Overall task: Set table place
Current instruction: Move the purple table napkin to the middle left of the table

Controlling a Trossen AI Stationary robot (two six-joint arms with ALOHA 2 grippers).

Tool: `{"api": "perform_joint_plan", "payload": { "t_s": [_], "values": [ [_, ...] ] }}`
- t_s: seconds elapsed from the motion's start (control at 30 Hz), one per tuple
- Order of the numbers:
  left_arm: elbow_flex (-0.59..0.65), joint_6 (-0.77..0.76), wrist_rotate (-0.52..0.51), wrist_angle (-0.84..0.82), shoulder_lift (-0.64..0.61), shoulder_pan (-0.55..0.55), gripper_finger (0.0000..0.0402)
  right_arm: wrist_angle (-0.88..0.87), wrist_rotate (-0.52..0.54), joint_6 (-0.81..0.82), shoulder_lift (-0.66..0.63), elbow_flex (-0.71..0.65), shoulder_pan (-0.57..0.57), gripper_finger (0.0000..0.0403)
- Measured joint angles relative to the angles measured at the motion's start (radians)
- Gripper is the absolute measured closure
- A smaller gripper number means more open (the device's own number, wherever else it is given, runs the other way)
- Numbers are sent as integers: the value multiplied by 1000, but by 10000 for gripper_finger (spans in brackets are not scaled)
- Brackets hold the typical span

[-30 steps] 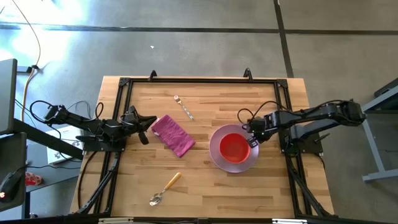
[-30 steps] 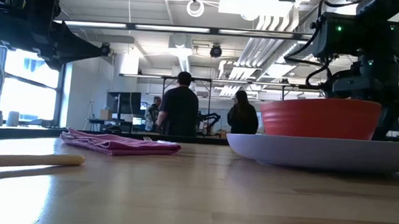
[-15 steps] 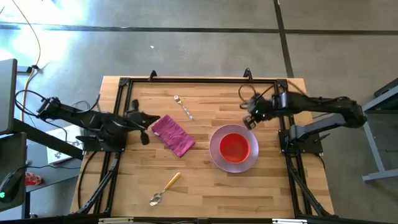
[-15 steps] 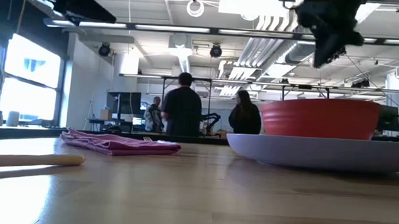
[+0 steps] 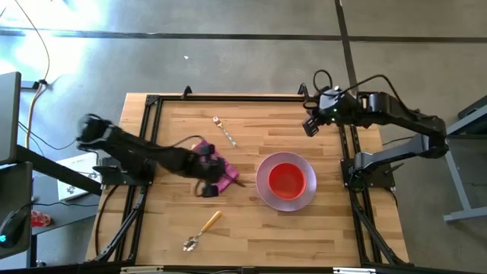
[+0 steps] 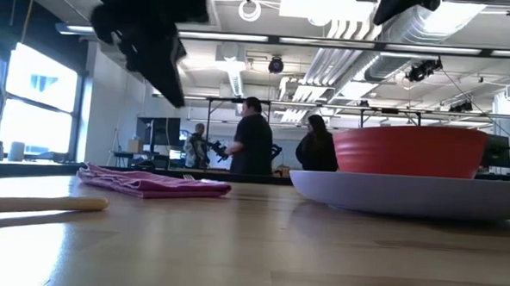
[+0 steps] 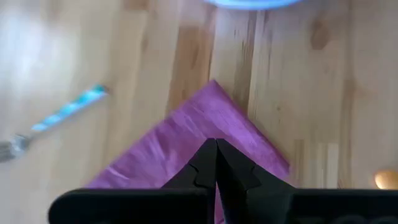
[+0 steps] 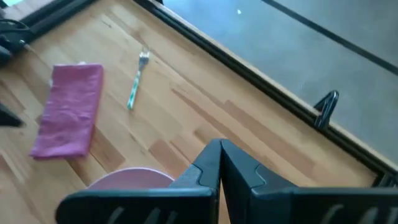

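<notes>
While the right gripper (image 5: 310, 126) is hanging closed and empty over the table's (image 5: 251, 228) far right corner, the left gripper (image 5: 207, 176), fingers together, is hovering above the soft, floppy napkin (image 5: 219, 169), probably best pinched at an edge.

Large rectangular light butcher-block wooden tabletop (image 5: 251, 228): jointed pale strips, smooth, low satin sheen; edged by a matt black metal frame (image 5: 243, 98). Pale lilac round plate (image 5: 263, 188), toward 3 o'clock: smooth, glossy rim. Small red bowl (image 5: 287, 180) on it: smooth, semi-gloss. Magenta cloth napkin (image 5: 221, 172), at centre-left: soft woven fabric, matt, lightly creased. Small fork (image 5: 225, 132), at 12 o'clock: silver metal head, teal-and-white patterned handle. Wooden-handled metal spoon (image 5: 201, 230), at 7 o'clock: smooth tan wood handle, shiny metal bowl.
</notes>
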State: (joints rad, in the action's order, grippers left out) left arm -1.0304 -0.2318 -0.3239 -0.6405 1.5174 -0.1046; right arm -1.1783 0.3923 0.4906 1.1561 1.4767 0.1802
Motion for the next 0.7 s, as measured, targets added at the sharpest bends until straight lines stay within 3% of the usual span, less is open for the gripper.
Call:
{"api": "perform_joint_plan", "payload": {
  "t_s": [0.1, 0.3, 0.53, 0.7],
  "values": [
    [-101, 7, 62, -105, 117, 51, 402, 1, 0, -31, 0, 21, -4, 403],
    [-250, 131, 221, -155, 283, 132, 401, -5, -1, -89, 0, 25, -4, 403],
    [-261, 149, 222, -251, 344, 130, 402, -20, -2, -132, 0, 26, -4, 403],
    [-228, 146, 212, -230, 368, 131, 401, -18, -1, -153, 0, 26, -4, 403]
  ]
}}
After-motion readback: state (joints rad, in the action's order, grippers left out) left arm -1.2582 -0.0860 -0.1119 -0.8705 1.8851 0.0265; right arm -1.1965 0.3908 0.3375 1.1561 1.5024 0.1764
